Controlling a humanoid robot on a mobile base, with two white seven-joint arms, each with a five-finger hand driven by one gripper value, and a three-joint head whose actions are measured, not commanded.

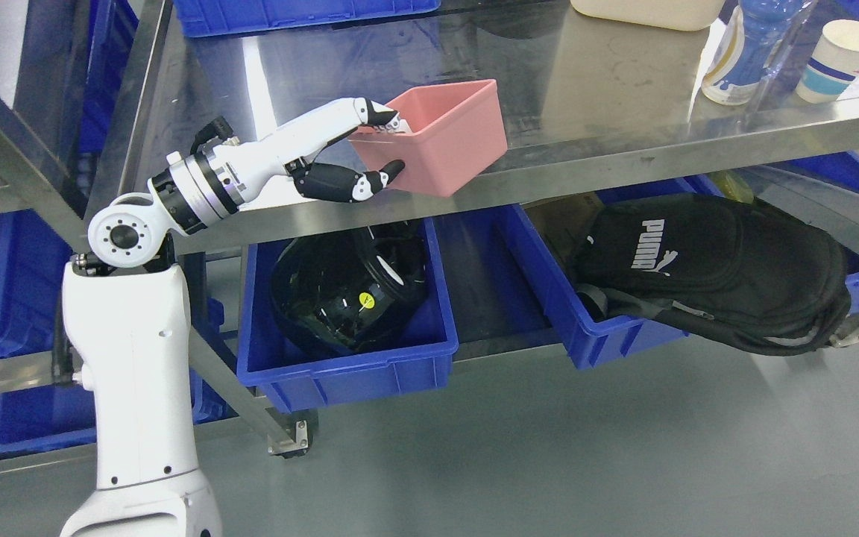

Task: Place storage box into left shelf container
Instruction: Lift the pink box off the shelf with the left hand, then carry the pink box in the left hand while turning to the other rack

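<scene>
Head view, single entry. Item: pink storage box [441,138], open-topped, tilted, held in the air at the front lip of the steel tabletop [623,97] with its lower front corner hanging past the edge. Long axis runs roughly left to right across the picture.

Holder: left robot hand [370,149], arm entering from lower left. Upper fingers [379,115] hook over the box's left rim, thumb [388,173] presses the outer left wall from below; the hand is pinching that wall, not spread. Box lies directly to the right of the hand, extending away from it. Right arm: not seen.

Destination, by judgement: blue shelf container [347,358] on the separate shelf at the far left. A black helmet [347,291] already fills most of the blue bin below the tabletop, leaving little free room.

Also present: second blue bin [549,298] to the right, carrying a black backpack [713,268]; paper cup [839,60] and bottle [743,52] at the tabletop's far right, well apart from the box.

Coming move turns on this: box must clear the tabletop edge, then go left.
</scene>
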